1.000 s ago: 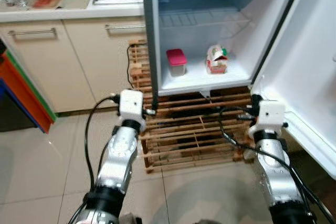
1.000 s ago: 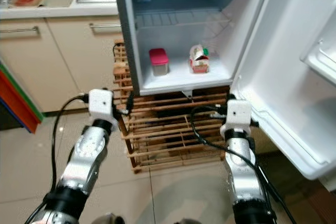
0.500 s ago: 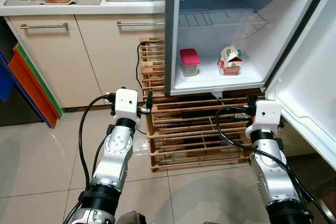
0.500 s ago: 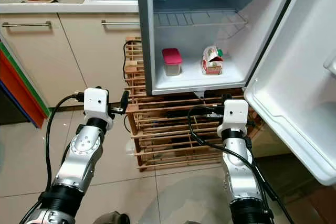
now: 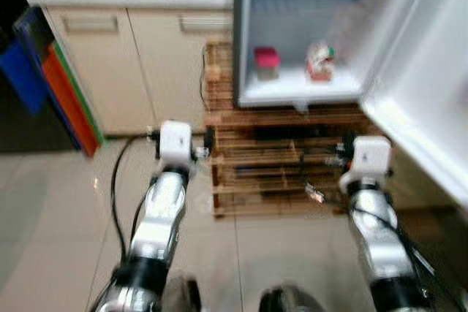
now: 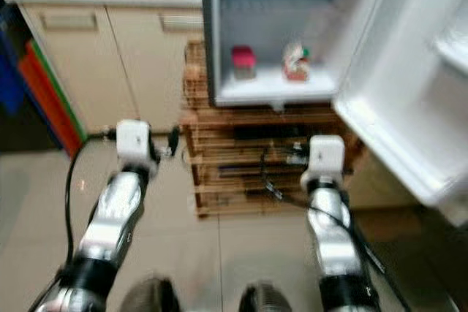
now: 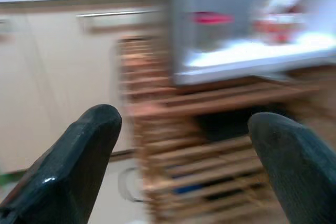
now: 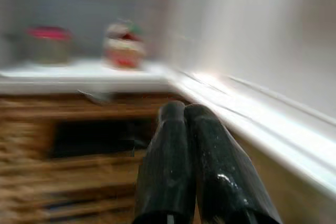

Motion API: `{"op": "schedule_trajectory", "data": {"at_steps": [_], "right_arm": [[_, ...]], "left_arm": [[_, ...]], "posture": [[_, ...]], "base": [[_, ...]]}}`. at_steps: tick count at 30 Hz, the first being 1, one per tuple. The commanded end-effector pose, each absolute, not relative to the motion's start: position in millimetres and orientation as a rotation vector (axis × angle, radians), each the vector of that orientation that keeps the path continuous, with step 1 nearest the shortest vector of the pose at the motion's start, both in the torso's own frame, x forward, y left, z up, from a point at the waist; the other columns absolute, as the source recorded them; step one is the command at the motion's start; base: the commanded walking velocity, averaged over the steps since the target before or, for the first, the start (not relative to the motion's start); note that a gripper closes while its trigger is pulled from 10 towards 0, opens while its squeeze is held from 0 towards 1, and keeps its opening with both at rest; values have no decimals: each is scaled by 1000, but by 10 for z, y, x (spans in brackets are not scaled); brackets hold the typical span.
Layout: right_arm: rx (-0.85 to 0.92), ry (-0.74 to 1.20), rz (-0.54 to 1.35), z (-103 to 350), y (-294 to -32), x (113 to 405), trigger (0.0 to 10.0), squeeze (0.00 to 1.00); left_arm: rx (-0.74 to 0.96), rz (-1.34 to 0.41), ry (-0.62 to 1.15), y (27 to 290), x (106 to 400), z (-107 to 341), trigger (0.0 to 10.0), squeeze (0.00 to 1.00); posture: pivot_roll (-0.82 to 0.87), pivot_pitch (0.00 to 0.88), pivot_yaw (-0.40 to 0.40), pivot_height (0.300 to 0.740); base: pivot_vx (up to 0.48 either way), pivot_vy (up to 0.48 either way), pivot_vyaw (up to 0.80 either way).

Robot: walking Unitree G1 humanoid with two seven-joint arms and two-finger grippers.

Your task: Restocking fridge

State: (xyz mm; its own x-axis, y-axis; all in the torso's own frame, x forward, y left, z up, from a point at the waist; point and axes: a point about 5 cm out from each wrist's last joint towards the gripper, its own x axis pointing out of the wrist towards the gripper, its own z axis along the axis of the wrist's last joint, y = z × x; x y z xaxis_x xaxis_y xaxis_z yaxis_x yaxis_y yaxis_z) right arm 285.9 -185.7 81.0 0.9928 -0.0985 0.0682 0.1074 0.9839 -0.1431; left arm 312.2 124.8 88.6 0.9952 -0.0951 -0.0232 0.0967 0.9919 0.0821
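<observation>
The fridge (image 5: 307, 27) stands open in front of me, all blurred. On its lowest shelf sit a red-lidded container (image 5: 266, 62) and a red and white carton (image 5: 319, 61). Both arms are held forward at pallet height, short of the fridge. My left gripper (image 7: 184, 171) is open, its fingers (image 7: 79, 161) wide apart with nothing between them. My right gripper (image 8: 191, 145) is shut and empty, pointing toward the shelf beside the open door (image 8: 273, 77).
The fridge rests on a slatted wooden pallet stand (image 5: 278, 158). Its white door (image 5: 424, 107) swings out on the right. Beige cabinets under a counter (image 5: 131, 42) stand at left, with orange and blue panels (image 5: 66, 85) leaning beside them. Tiled floor (image 5: 51, 217) lies below.
The whole picture has shifted and blurred, and the fridge looks smaller and farther: the camera moved. Both arms keep the same pose, and the container and carton stay on the shelf.
</observation>
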Motion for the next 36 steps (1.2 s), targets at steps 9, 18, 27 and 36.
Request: {"op": "schedule_trajectory", "data": {"at_steps": [9, 18, 27, 36], "right_arm": [[-165, -89, -24, 878, -1725, 2882, 10000, 0], [-162, -69, 10, 849, -1699, 2893, 10000, 0], [-171, -74, 56, 849, -1645, 2861, 10000, 0], [-170, -49, 39, 821, -1663, 2862, 10000, 0]], "left_arm": [[55, -134, -13, 1141, 3131, 939, 10000, 0], [40, -119, -29, 1143, 3135, 963, 10000, 0], [44, -128, -26, 1115, 3122, 954, 10000, 0], [44, -144, -28, 1085, 3132, 958, 10000, 0]], "posture": [[-87, 0, -19, 740], [-77, 0, -29, 740], [-79, 0, -34, 740], [-82, 0, -30, 740]], "base": [[269, -373, 0], [369, -302, 0], [42, -32, 326], [0, 0, 172]]}}
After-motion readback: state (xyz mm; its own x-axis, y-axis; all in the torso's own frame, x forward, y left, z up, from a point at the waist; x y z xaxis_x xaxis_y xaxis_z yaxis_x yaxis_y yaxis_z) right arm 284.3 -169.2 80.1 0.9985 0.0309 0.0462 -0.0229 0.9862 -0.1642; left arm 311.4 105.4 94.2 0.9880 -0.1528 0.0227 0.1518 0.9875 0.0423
